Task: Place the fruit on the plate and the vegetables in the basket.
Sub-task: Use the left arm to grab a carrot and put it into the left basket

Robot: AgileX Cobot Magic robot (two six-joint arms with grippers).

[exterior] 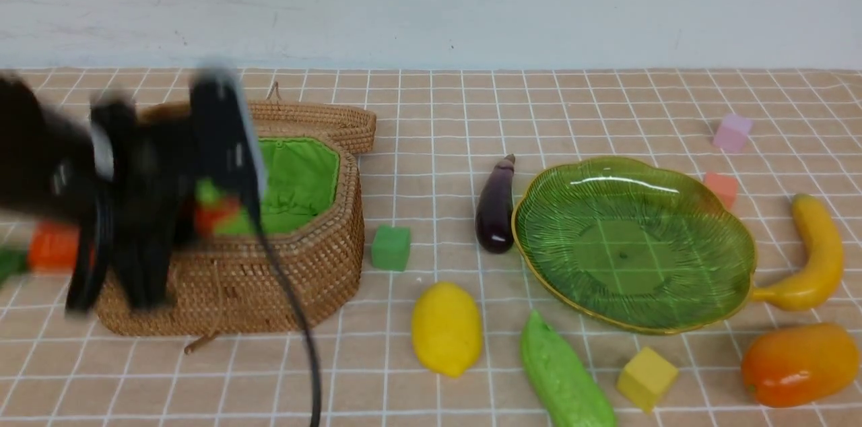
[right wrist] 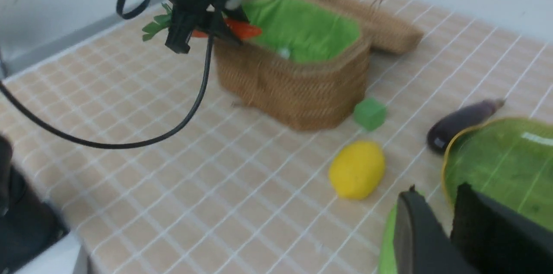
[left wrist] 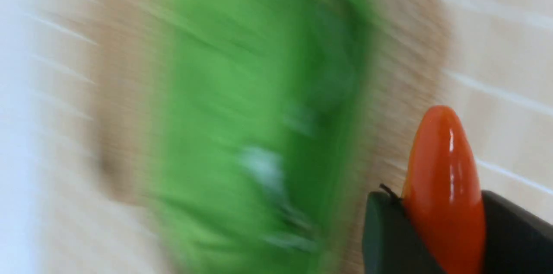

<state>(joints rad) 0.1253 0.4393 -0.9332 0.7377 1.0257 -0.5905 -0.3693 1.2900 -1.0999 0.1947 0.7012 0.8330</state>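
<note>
The step in hand is the first vegetable. The left end effector (left wrist: 434, 196) is clamped on the glossy orange toy carrot with green leaves (left wrist: 440, 148). It holds the carrot above the left end of the brown woven wicker basket (exterior: 303, 279). In the right wrist view the carrot's pointed tip reaches in over the rim, above the basket's bright green cloth lining (exterior: 303, 184), while its leaves hang outside. The arm is blurred in the front view, so I cannot tell exactly how high the carrot sits over the rim. The basket's woven lid (exterior: 337, 120) lies off, just behind it.

The right end effector (right wrist: 436, 189) is well to the right of the basket. Its fingers are drawn together with only a thin slit between them, and they hold nothing.

The next move, as I judge it, is to carry the carrot fully over the lining and let go so that it drops inside rather than catching on the rim.

Everything else sits on the checked tabletop (exterior: 431, 110), right of the basket:
- the dark purple eggplant (exterior: 496, 208)
- the light green bumpy gourd (exterior: 562, 373)
- the yellow lemon (exterior: 446, 328)
- the orange-red mango-like fruit (exterior: 798, 363)
- the curved yellow banana (exterior: 815, 255)
- the ribbed translucent green glass plate (exterior: 633, 245), with nothing on it
</note>
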